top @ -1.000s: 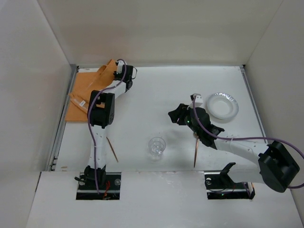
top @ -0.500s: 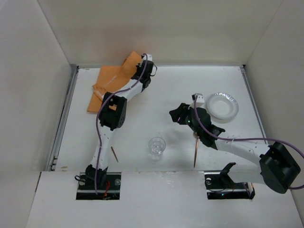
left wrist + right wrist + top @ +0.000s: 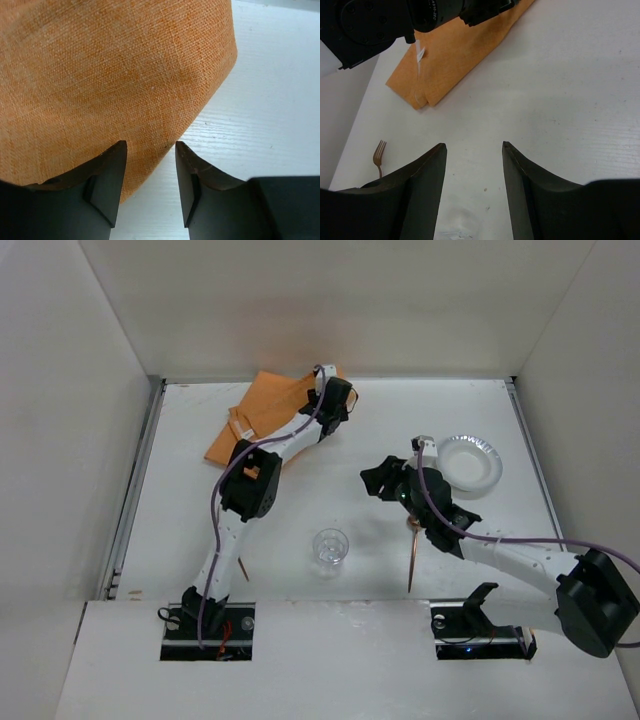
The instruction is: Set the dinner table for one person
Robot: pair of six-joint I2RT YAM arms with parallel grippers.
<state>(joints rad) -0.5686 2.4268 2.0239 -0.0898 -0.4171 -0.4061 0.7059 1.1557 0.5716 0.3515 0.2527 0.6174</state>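
Note:
The orange cloth mat (image 3: 265, 415) lies rumpled at the back left of the white dinner table (image 3: 430, 410). My left gripper (image 3: 336, 403) stands at the mat's right corner. In the left wrist view its jaws (image 3: 150, 150) are open, with the mat's edge (image 3: 100, 75) running between the fingers and cloth between the tips. My right gripper (image 3: 385, 480) hovers open over mid-table, nothing between its fingers (image 3: 474, 146). A foil-rimmed white plate (image 3: 468, 462) sits at the right.
A clear glass (image 3: 330, 550) stands near the front centre. A copper utensil (image 3: 413, 555) lies by the right arm. A copper fork (image 3: 379, 152) lies near the left arm's base, partly hidden from above. Metal rails line both table sides.
The left arm dragged the orange mat rightward along the back of the table, then its jaws opened and let the cloth go. The right arm hardly moved.

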